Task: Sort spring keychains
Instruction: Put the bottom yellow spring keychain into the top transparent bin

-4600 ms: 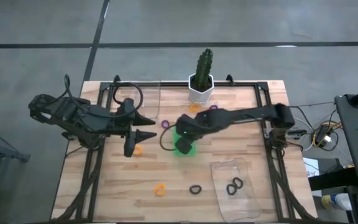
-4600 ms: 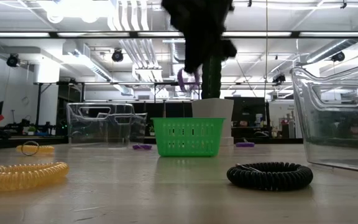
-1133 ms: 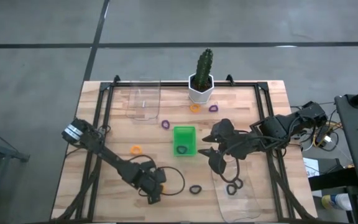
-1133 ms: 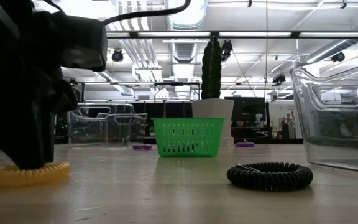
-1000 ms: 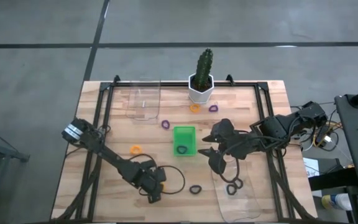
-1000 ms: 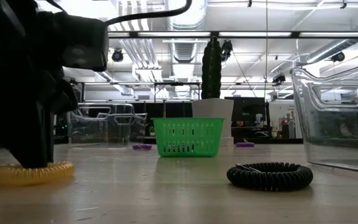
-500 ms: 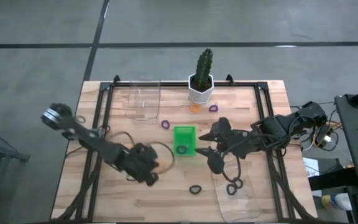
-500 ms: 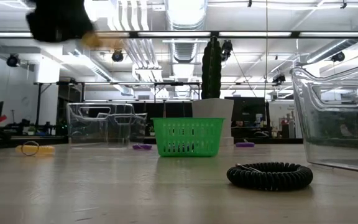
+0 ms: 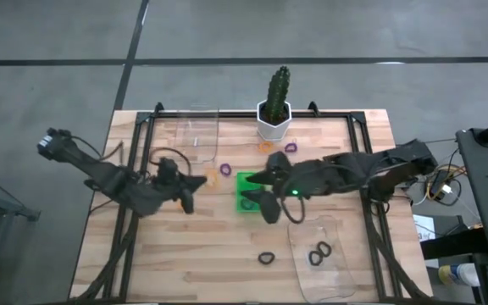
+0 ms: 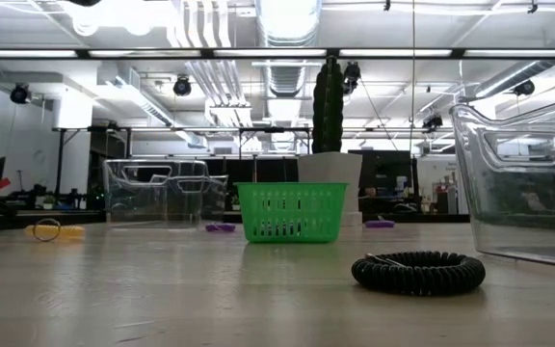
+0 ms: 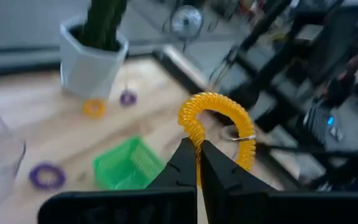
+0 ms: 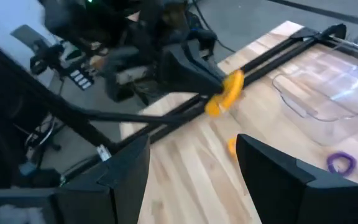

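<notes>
In the left wrist view, my left gripper (image 11: 197, 150) is shut on an orange spring keychain (image 11: 219, 121), held in the air above the table's left middle (image 9: 209, 180). My right gripper (image 9: 263, 193) hangs open over the green tray (image 9: 246, 183), holding nothing. On the table lie a black keychain (image 10: 417, 272), an orange one (image 10: 54, 230), two purple ones (image 10: 220, 227) (image 10: 379, 224), and an orange one (image 11: 94, 107) beside the cactus pot. Two black keychains (image 9: 318, 252) lie in the near clear tray (image 9: 337, 275). My left gripper pinches the orange keychain's coil at one spot of the loop (image 11: 196, 138) between its two fingertips. The fingers point toward the table's right. The loop stands out beyond the tips, clear of the table, and its metal ring (image 11: 243, 135) hangs at its side.
A potted cactus (image 9: 276, 103) stands at the far edge's middle. A second clear tray (image 9: 195, 135) sits at the far left. Black frame rails (image 9: 138, 169) run along both sides of the table. The near left wood is bare.
My left gripper, which was down on the orange keychain near the table's near edge, has risen and swung toward the far edge, carrying the keychain clear of the table. My right gripper has moved toward the table's left, from beside the near clear tray to above the green tray.
</notes>
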Available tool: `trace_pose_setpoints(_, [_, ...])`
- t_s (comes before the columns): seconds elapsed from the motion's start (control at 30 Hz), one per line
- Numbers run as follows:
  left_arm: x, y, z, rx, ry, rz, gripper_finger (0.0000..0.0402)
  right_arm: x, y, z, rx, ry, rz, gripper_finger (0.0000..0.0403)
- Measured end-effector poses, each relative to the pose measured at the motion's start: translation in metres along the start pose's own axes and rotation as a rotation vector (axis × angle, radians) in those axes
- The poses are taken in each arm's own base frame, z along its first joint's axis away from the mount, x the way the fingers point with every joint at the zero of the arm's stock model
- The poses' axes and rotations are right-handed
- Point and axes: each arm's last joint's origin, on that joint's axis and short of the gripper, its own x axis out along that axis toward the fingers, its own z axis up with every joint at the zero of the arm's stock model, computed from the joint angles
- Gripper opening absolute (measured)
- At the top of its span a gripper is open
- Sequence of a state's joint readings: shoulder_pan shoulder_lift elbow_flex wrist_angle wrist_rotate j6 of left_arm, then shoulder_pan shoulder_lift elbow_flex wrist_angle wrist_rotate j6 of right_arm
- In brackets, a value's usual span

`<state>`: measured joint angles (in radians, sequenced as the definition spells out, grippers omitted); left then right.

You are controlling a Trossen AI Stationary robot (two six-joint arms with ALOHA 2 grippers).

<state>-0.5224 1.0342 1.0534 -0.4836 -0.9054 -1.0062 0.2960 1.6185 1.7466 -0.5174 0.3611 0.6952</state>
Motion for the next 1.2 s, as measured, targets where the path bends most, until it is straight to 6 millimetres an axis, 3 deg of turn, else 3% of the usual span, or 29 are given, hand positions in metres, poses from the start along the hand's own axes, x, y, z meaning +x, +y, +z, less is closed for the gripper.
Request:
trace_pose_setpoints(0.17, [-0.007, -0.002, 0.013, 0.022, -0.074, -0.037, 0.0, 0.026, -0.009, 0.006, 0.027, -0.034, 0.015, 0.0233])
trace_pose_setpoints(0.33, [-0.007, -0.003, 0.013, 0.045, -0.075, -0.038, 0.0, 0.048, -0.026, 0.019, 0.07, -0.075, 0.05, 0.0233])
trace_pose_setpoints(0.67, [-0.006, -0.002, 0.014, 0.046, -0.076, -0.037, 0.0, 0.074, -0.048, 0.026, 0.101, -0.044, 0.077, 0.0233])
trace_pose_setpoints(0.93, [-0.01, 0.003, 0.016, 0.074, -0.086, -0.008, 0.0, 0.08, -0.049, 0.021, 0.104, -0.006, 0.089, 0.0233])
trace_pose_setpoints(1.2, [-0.014, 0.05, 0.029, 0.051, -0.096, 0.261, 0.0, 0.058, -0.029, 0.023, 0.097, -0.032, 0.165, 0.0233])
